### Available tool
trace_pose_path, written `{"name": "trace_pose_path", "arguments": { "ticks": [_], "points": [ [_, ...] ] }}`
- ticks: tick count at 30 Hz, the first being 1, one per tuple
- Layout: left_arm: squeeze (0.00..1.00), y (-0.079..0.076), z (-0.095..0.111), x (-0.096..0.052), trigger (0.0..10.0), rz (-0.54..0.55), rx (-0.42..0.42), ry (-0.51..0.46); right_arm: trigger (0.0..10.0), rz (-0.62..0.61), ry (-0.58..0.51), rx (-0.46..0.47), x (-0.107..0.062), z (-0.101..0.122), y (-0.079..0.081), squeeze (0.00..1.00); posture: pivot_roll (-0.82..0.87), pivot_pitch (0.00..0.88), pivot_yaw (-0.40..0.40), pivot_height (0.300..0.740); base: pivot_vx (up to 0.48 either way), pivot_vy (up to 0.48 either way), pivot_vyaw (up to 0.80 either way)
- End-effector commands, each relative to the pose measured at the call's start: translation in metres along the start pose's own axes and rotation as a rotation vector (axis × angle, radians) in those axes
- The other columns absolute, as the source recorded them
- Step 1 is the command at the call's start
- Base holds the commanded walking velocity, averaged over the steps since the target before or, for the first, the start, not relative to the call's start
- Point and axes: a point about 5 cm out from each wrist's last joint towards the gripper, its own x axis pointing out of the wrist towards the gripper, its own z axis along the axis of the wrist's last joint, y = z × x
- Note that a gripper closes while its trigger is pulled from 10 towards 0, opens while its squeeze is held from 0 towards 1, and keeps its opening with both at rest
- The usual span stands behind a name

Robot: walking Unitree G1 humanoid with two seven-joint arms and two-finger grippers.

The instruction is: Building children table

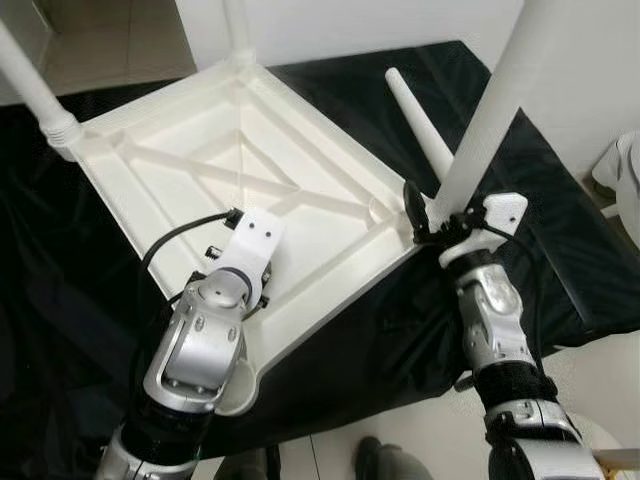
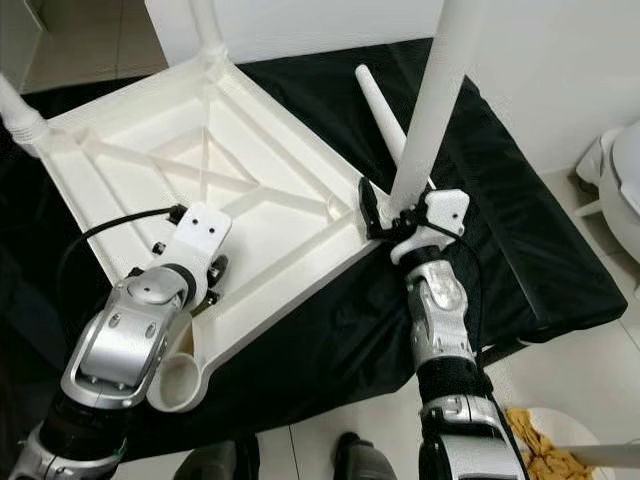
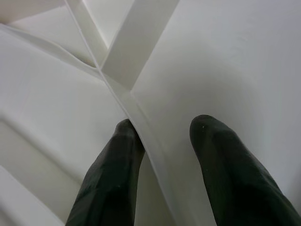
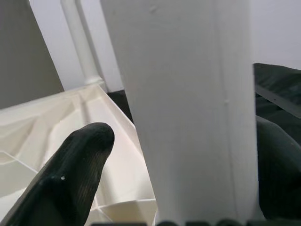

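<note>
1. The left gripper (image 3: 162, 155) reaches forward and down onto the underside of the upturned white tabletop (image 1: 180, 160). Its two black fingers (image 3: 113, 179) stand a little apart, one on each side of a raised rib (image 3: 141, 117), so they straddle it; whether they actually pinch it I cannot tell.
2. The right gripper (image 1: 432, 228) is raised at the tabletop's near right corner, its forearm angled up from below. Its fingers (image 4: 70, 174) sit on either side of an upright white leg (image 1: 490, 110), open around it near the leg's foot.
3. That leg stands steeply, leaning slightly, with its lower end at the corner socket just ahead of the right gripper; whether it is fully seated I cannot tell.
4. The tabletop lies upside down on a black cloth (image 1: 560, 240), its shallow ribbed tray facing up, with crossing ribs running ahead of the left gripper.
5. Two more legs rise beyond the left gripper: one at the far left corner (image 1: 40, 95) and one at the far corner (image 1: 238, 30).
6. A loose white leg (image 1: 420, 130) lies on the cloth just beyond the right gripper, partly behind the upright leg.
7. The near corner socket (image 2: 178, 382) sits open, close under the left forearm.
8. To the right of the right arm, on the pale floor, stands a white rounded object (image 2: 620, 170), and nearer the robot a white bowl of yellowish stuff (image 2: 545, 445).
9. Dark shoes (image 1: 385, 462) show at the cloth's near edge, between the two arms.
</note>
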Motion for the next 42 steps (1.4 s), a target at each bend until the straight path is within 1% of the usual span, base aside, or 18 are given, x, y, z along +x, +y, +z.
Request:
{"name": "trace_pose_path", "arguments": {
  "ticks": [1, 4, 7, 8, 12, 17, 20, 23, 26, 29, 30, 33, 34, 35, 36, 37, 40, 42],
  "points": [
    [0.00, -0.023, 0.029, -0.006, 10.0, -0.142, 0.050, -0.160, 10.0, 0.126, 0.033, 0.051, 0.003, -0.008, 0.035, 0.00, 0.02, 0.207, 0.075, 0.740, 0.000, 0.000, 0.00],
    [0.00, -0.018, 0.035, -0.006, 10.0, -0.112, 0.033, -0.161, 10.0, 0.159, 0.036, 0.076, 0.000, -0.006, 0.041, 0.00, 0.02, 0.202, 0.075, 0.740, 0.000, 0.000, 0.00],
    [0.00, -0.014, 0.041, -0.006, 10.0, -0.077, 0.014, -0.163, 10.0, 0.174, 0.035, 0.081, 0.000, -0.003, 0.041, 0.00, 0.01, 0.200, 0.074, 0.740, 0.000, 0.000, 0.00],
    [0.00, -0.010, 0.046, -0.007, 10.0, -0.046, -0.030, -0.173, 10.0, 0.173, 0.031, 0.074, 0.002, 0.001, 0.039, 0.00, 0.01, 0.197, 0.072, 0.740, 0.000, 0.000, 0.00],
    [0.00, -0.003, 0.054, -0.006, 10.0, 0.015, -0.089, -0.198, 10.0, 0.176, 0.027, 0.068, 0.006, 0.004, 0.036, 0.00, 0.02, 0.197, 0.066, 0.740, 0.000, 0.000, 0.00],
    [0.00, 0.003, 0.061, -0.007, 10.0, 0.056, -0.115, -0.246, 10.0, 0.180, 0.021, 0.070, 0.009, 0.007, 0.038, 0.00, 0.02, 0.193, 0.059, 0.740, 0.000, 0.000, 0.00],
    [0.00, 0.007, 0.072, -0.009, 10.0, 0.090, -0.136, -0.307, 10.0, 0.187, 0.026, 0.077, 0.011, 0.009, 0.040, 0.00, 0.02, 0.186, 0.050, 0.740, 0.000, 0.000, 0.00],
    [0.00, 0.006, 0.077, -0.009, 10.0, 0.084, -0.140, -0.339, 10.0, 0.193, 0.033, 0.082, 0.010, 0.009, 0.041, 0.00, 0.02, 0.183, 0.048, 0.740, 0.000, 0.000, 0.00],
    [0.00, -0.002, 0.080, -0.006, 10.0, 0.024, -0.129, -0.380, 10.0, 0.197, 0.052, 0.081, 0.007, 0.007, 0.042, 0.00, 0.02, 0.179, 0.044, 0.740, 0.000, 0.000, 0.00],
    [0.00, -0.004, 0.081, -0.005, 10.0, 0.013, -0.122, -0.392, 10.0, 0.196, 0.058, 0.080, 0.006, 0.007, 0.041, 0.00, 0.02, 0.179, 0.044, 0.740, 0.000, 0.000, 0.00],
    [0.00, -0.006, 0.085, -0.003, 10.0, -0.018, -0.123, -0.446, 10.0, 0.168, 0.074, 0.084, 0.002, 0.004, 0.037, 0.00, 0.01, 0.172, 0.039, 0.740, 0.000, 0.000, 0.00],
    [0.00, -0.008, 0.086, -0.002, 10.0, -0.031, -0.124, -0.461, 10.0, 0.157, 0.081, 0.091, 0.001, 0.003, 0.036, 0.00, 0.01, 0.172, 0.039, 0.740, 0.000, 0.000, 0.00],
    [0.00, -0.009, 0.089, -0.001, 10.0, -0.040, -0.116, -0.483, 10.0, 0.138, 0.091, 0.083, 0.000, 0.000, 0.030, 0.00, 0.00, 0.169, 0.040, 0.740, 0.000, 0.000, 0.00],
    [0.00, -0.009, 0.089, -0.001, 10.0, -0.040, -0.116, -0.483, 10.0, 0.138, 0.091, 0.083, 0.000, 0.000, 0.030, 0.00, 0.00, 0.169, 0.040, 0.740, 0.000, 0.000, 0.00],
    [0.00, -0.010, 0.091, 0.001, 10.0, -0.046, -0.103, -0.497, 10.0, 0.105, 0.094, 0.058, 0.004, -0.001, 0.019, 0.00, -0.01, 0.168, 0.036, 0.740, 0.000, 0.000, 0.00],
    [0.00, -0.010, 0.091, 0.001, 10.0, -0.046, -0.103, -0.497, 10.0, 0.105, 0.094, 0.058, 0.004, -0.001, 0.019, 0.00, -0.01, 0.168, 0.036, 0.740, 0.000, 0.000, 0.00],
    [0.00, -0.015, 0.096, 0.005, 10.0, -0.052, -0.047, -0.532, 10.0, 0.009, 0.085, -0.006, 0.016, 0.005, -0.008, 0.00, -0.02, 0.165, 0.031, 0.740, 0.000, 0.000, 0.00],
    [0.00, -0.016, 0.096, 0.006, 10.0, -0.051, -0.039, -0.535, 10.0, -0.004, 0.083, -0.014, 0.017, 0.006, -0.011, 0.00, -0.02, 0.165, 0.031, 0.740, 0.000, 0.000, 0.00]
  ]
}}
